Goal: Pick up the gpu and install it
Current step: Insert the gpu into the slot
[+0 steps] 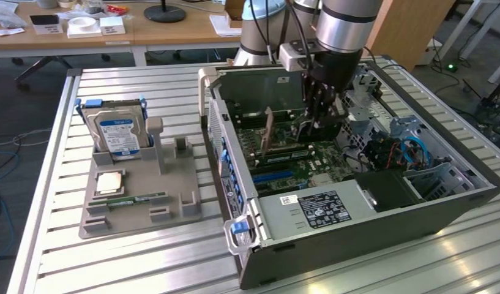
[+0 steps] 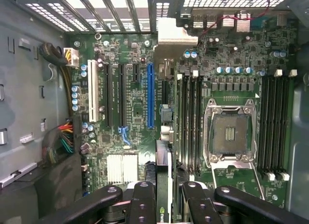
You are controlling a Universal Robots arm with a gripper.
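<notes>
Open computer case lying on its side on a slatted aluminium table, filling the exterior view from the centre out to four o'clock. The arm comes in from twelve o'clock, and the gripper is lowered inside the case at about one o'clock of centre. Its black fingers are closed on either side of the gpu, pinching it. In the wrist view the card is seen edge-on above the green motherboard, with its pale metal bracket at the end toward the vented rear wall. It runs just beside the long blue slot, between that slot and the memory slots next to the CPU socket. Whether its edge has entered a slot cannot be told. At nine o'clock of the exterior view, well apart from the case, a grey parts holder carries an upright hard drive and a green memory stick.
</notes>
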